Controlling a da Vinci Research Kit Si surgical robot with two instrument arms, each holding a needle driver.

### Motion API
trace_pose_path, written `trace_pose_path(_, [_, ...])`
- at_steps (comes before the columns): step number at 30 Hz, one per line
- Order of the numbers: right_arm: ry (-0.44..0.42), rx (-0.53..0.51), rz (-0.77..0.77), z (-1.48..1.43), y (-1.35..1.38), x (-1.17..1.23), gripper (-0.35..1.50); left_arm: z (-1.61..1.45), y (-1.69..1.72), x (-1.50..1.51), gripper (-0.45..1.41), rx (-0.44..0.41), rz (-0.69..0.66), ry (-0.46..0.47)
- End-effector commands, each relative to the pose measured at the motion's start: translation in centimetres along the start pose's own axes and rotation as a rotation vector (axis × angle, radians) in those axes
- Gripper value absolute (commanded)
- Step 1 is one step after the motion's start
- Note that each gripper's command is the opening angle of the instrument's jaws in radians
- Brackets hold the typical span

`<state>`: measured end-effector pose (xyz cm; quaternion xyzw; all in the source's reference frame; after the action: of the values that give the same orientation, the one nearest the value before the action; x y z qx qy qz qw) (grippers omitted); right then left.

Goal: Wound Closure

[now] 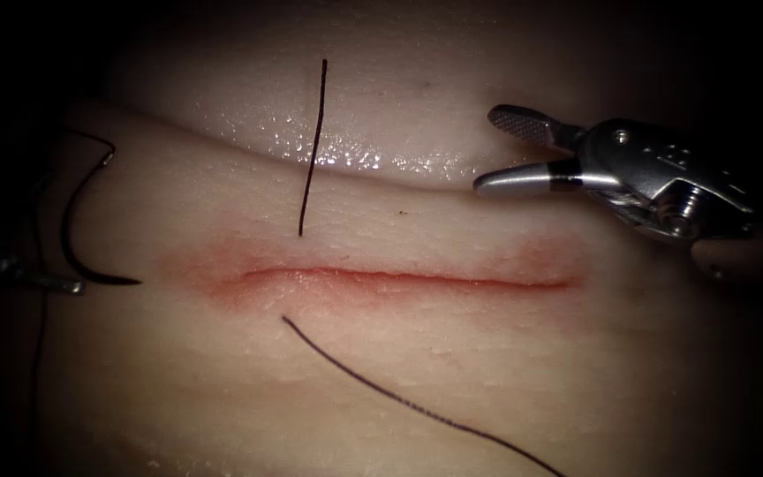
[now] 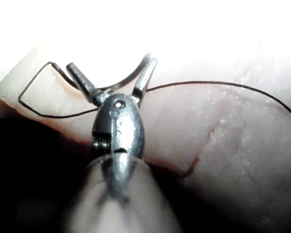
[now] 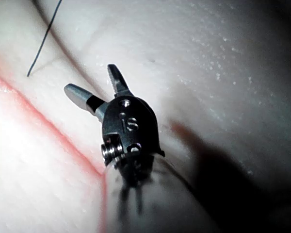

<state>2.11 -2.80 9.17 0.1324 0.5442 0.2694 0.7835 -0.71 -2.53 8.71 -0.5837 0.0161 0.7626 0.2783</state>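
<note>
The curved needle (image 1: 77,231) lies free on the tissue (image 1: 452,371) well to the left of the cut (image 1: 408,278), out of the flesh, its arc bowing leftward and its sharp tip pointing right toward the cut's near end. The left tool (image 2: 111,77) sits right at it, jaws spread wide around the needle's curve without clasping it, so it holds nothing. In the endoscope view that tool is mostly lost in the dark at the left edge, and it is hard to say whether a jaw touches the steel. The right tool (image 1: 509,150) hovers above the cut's right end, well apart from the needle, jaws parted and empty. The left arm is by far the nearer one. Thread (image 1: 313,146) already crosses the wound: one strand runs up from just above the cut's left part, another trails from just below it, down and to the right, out of view. How the needle's tail joins the thread is hidden in shadow.
</note>
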Motion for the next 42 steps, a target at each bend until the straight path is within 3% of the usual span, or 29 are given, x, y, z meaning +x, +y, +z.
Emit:
trace_pose_path(1, [0.002,0.008,-0.003,0.09,-0.01,-0.07,1.47,0.05,0.08,-0.01,1.2,-0.015,-0.007,0.005])
trace_pose_path(12, [-0.011,0.044,-0.013,0.04,-0.08,-0.15,1.45,-0.09,0.51,0.77,1.23,-0.087,-0.03,-0.036])
trace_pose_path(19, [-0.077,0.075,-0.035,-0.02,-0.15,-0.14,1.26,0.21,1.03,1.23,1.09,-0.119,0.021,-0.092])
trace_pose_path(24, [-0.12,0.066,-0.056,-0.07,-0.27,-0.1,1.21,0.63,1.39,1.35,1.06,-0.074,0.183,-0.268])
trace_pose_path(33, [-0.101,0.074,-0.057,-0.19,-0.3,0.02,1.15,1.13,1.76,1.43,0.96,-0.02,0.42,-0.314])
trace_pose_path(42, [-0.091,0.075,-0.056,-0.24,-0.28,0.01,1.13,1.52,2.15,1.39,0.96,0.04,0.623,-0.435])
